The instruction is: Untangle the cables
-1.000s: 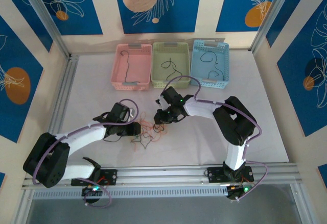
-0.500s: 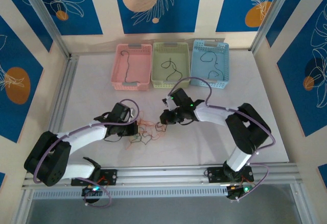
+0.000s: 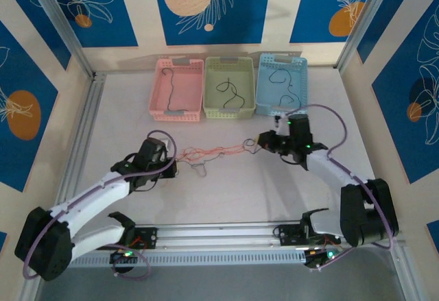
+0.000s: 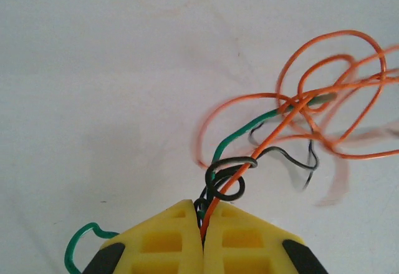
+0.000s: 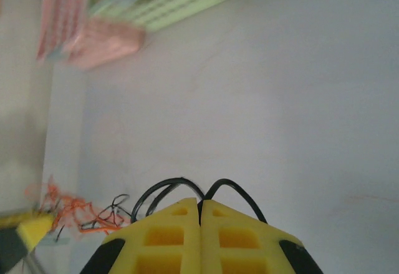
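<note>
The cables point(image 3: 214, 151) are a thin orange, black and green tangle drawn out in a line across the table between my two grippers. My left gripper point(image 3: 175, 158) is at the tangle's left end. In the left wrist view the left gripper point(image 4: 202, 216) is shut on orange, black and green strands, and orange loops point(image 4: 324, 93) spread out beyond it. My right gripper point(image 3: 263, 142) is at the right end. Its wrist view shows the right gripper point(image 5: 199, 204) shut on a black cable point(image 5: 168, 186) that arches out on both sides of the jaws, with the rest of the tangle point(image 5: 72, 213) far off to the left.
Three baskets stand in a row at the back: pink point(image 3: 159, 102), green point(image 3: 210, 99) and blue point(image 3: 299, 95), each with a dark cable inside. A metal rail point(image 3: 226, 232) runs along the near edge of the table.
Both grippers have shut on the tangle. The right gripper has pulled far to the right and the left one slightly left, stretching the bunched cables into a line.
</note>
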